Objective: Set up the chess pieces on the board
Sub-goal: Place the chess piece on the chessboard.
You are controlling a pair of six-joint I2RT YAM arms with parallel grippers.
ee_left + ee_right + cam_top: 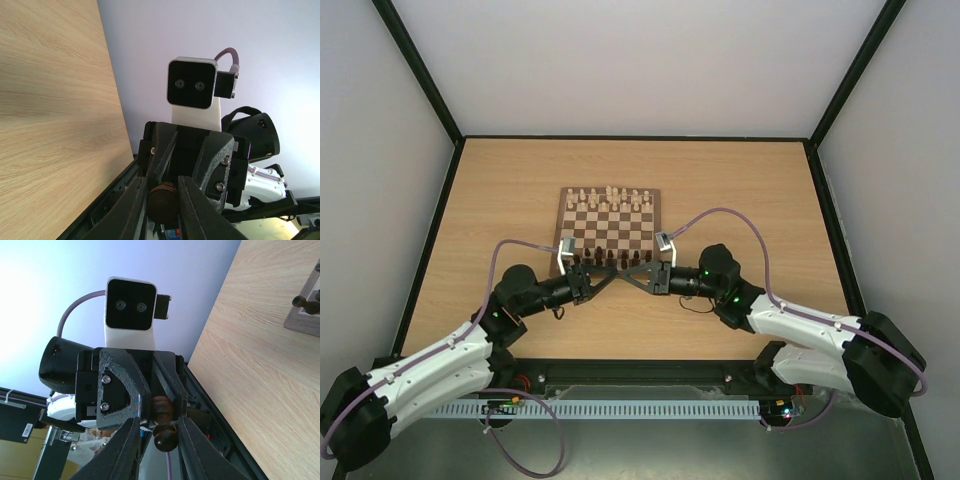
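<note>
My two grippers meet tip to tip just above the near edge of the board (pixel 561 215). The left gripper (pixel 162 212) is shut on the round base of a dark brown pawn (pixel 162 202). In the right wrist view the pawn (pixel 166 436) points its head toward the camera, between the fingers of my right gripper (pixel 159 450). Those fingers stand close round the head, with a slim gap on one side. From above, the left gripper (pixel 618 275) and right gripper (pixel 638 273) hide the pawn. Several dark chess pieces (pixel 610 258) stand in the board's near row.
Cream-white chessmen (pixel 610 197) fill the far rows of the board. A board corner (pixel 305 322) with dark chess pieces (pixel 300 301) shows at the right wrist view's upper right. Black frame rails (pixel 630 366) run along the table's near edge.
</note>
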